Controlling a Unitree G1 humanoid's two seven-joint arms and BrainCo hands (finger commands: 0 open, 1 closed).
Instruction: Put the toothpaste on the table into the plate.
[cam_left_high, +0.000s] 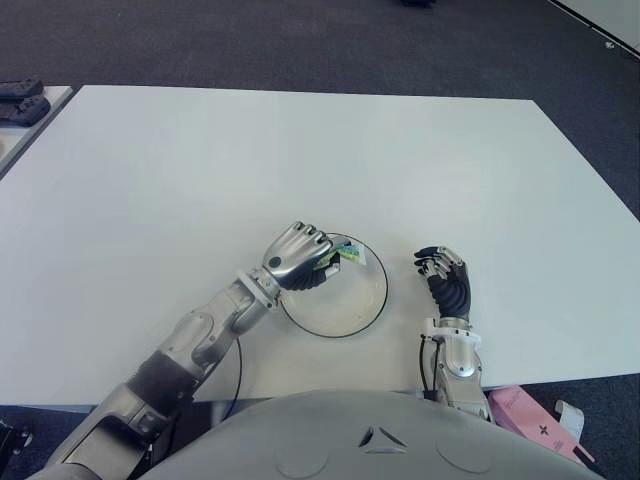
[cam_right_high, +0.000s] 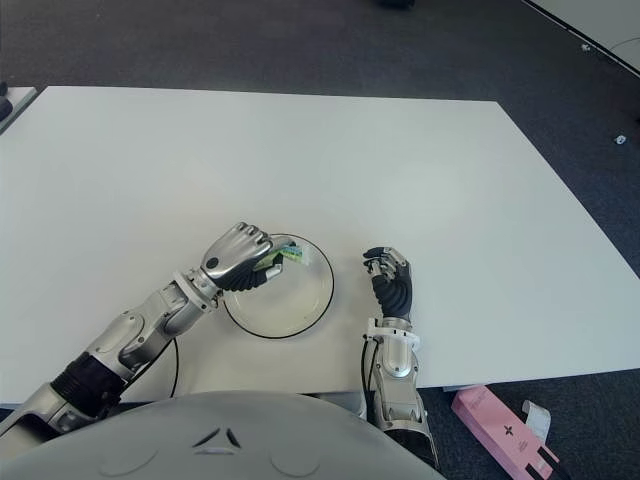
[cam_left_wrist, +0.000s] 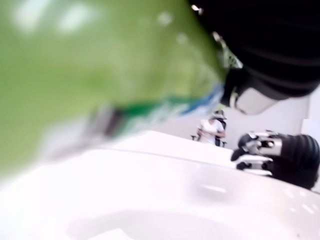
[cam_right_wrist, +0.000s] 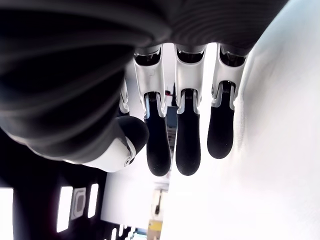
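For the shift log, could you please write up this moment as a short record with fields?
surface: white table
plate: white, dark-rimmed, at the table's near edge
toothpaste: green tube, gripped in the left hand, its end poking out over the plate
left hand: closed around the toothpaste, above the plate's left rim
right hand: idle, to the right of the plate, fingers curled, holding nothing
release: not yet done; the tube is in the hand
off the table: pink box on the floor, near right
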